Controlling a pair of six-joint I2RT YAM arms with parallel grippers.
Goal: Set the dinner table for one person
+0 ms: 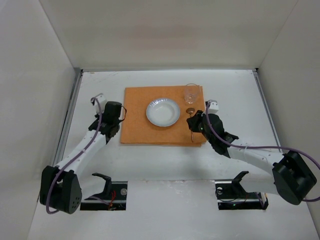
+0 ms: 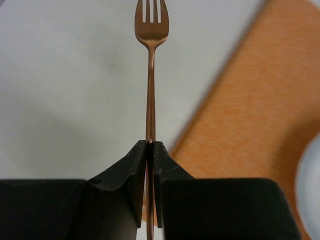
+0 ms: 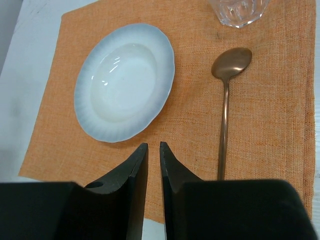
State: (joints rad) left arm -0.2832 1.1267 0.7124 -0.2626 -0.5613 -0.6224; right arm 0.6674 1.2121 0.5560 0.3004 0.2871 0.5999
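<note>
The left pincer (image 2: 149,150) pinches the copper metal fork (image 2: 151,75), not yet placed. Ahead of the empty, nearly closed right pincer (image 3: 153,152), white plate (image 3: 125,80), copper spoon (image 3: 227,95) and clear glass (image 3: 239,11) are set.

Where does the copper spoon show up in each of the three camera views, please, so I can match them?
Top external: the spoon lies right of centre, on the orange mat, between the plate and the right gripper.
Left wrist: not in view; only a fork held in the jaws.
Right wrist: the spoon lies upper right, bowl toward the glass.
Shared landmark: the orange mat.
</note>
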